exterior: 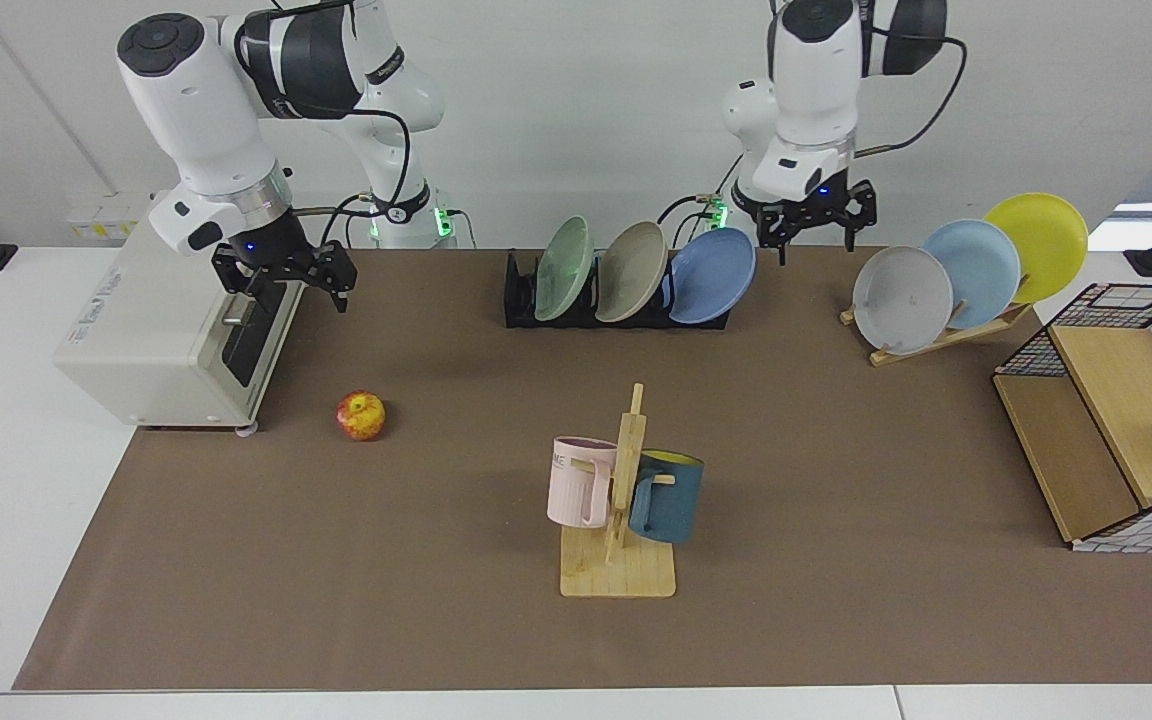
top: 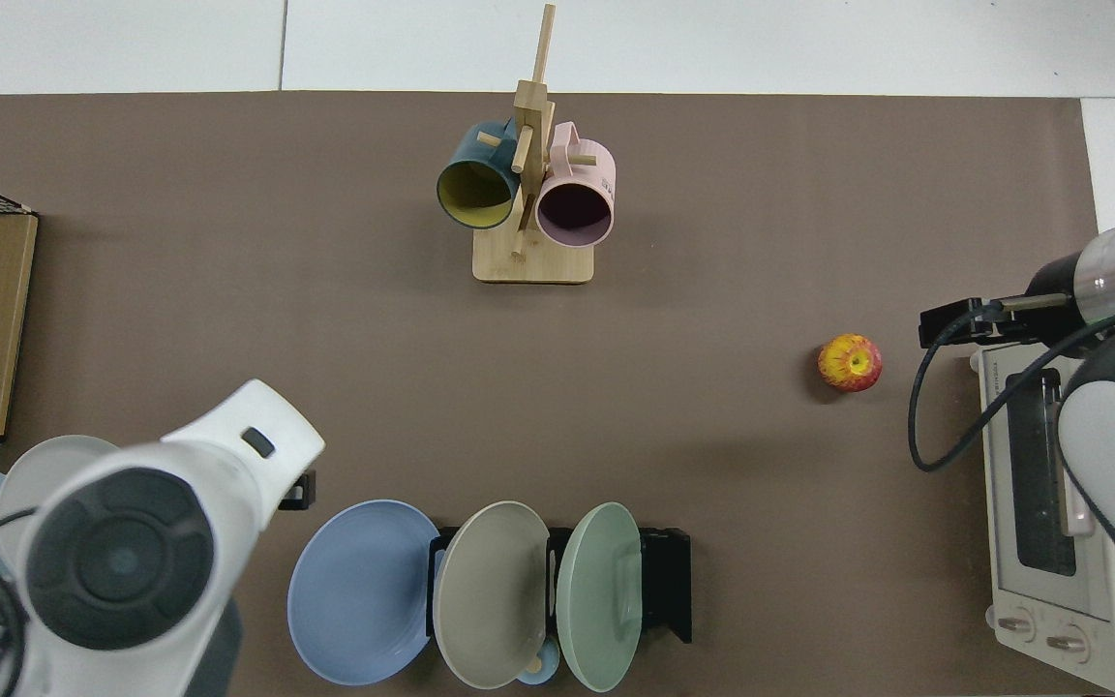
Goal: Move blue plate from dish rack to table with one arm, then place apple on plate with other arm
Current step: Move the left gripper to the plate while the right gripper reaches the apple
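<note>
Across the table, facing the robots, the left gripper point(exterior: 815, 222) hangs with fingers apart just beside the blue plate point(exterior: 713, 275), which leans in the dish rack point(exterior: 521, 300), probably lining up a rim grasp. Meanwhile the right gripper point(exterior: 286, 280), fingers spread, waits above the toaster oven point(exterior: 151, 345). From above, the apple point(top: 849, 362) sits on the table point(top: 712, 426), well apart from the plate; the left arm's own bulk hides most of its gripper.

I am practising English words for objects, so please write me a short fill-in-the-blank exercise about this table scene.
1. The blue plate leans in the black dish ____.
2. The apple lies on the brown ____, near the toaster oven.
3. The pink mug hangs on the wooden mug ____.
4. The left claw is empty and ____.

Missing words: rack; mat; tree; open
</note>
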{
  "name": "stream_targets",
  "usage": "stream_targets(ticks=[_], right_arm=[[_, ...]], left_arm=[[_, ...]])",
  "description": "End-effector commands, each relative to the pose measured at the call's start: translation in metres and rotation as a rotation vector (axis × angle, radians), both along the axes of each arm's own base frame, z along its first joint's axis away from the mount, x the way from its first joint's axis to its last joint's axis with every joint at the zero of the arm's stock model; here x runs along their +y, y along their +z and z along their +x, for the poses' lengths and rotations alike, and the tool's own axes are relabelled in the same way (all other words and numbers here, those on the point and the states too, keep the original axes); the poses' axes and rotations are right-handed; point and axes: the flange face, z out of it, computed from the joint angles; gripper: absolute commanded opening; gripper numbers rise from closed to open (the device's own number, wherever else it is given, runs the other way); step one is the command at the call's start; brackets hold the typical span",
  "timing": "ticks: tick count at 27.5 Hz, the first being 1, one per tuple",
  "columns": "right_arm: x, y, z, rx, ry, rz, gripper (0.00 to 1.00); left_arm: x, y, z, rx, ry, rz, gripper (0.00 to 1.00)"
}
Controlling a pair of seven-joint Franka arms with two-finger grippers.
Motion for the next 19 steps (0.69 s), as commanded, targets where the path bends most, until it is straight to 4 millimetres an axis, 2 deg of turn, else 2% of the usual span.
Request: stream_targets(ticks=[1,4,8,10,12,16,19], right_arm=[[0.005,-0.026,-0.003,-0.004,0.044,-0.004,1.00],[0.005,-0.069,0.003,-0.002,0.034,-0.003,1.00],[0.005,-0.123,0.008,0.003,0.006,-0.004,1.00],[0.006,-0.143,0.009,0.003,0.004,-0.004,1.00],[0.006,-0.163,0.009,0.013,0.002,-0.004,1.00],[0.005,-0.203,0.001,0.010,0.007,-0.009,1.00],[0.003,-0.224,-0.004,-0.004,0.005,-0.011,1.00]], left_arm=[[-0.003,-0.034,-0.055,-0.068,0.005,0.077,0.99],[-0.019,-0.061,-0.068,-0.087,0.035,0.094,0.99],[-0.023,-0.066,-0.069,-0.112,0.087,0.060,0.99],[-0.023,-0.069,-0.073,-0.105,0.094,0.068,0.99],[-0.023,-0.082,-0.077,-0.117,0.138,0.069,0.99],[-0.041,-0.119,-0.087,-0.202,0.223,0.088,0.99],[-0.041,-0.123,-0.084,-0.198,0.211,0.080,0.99]])
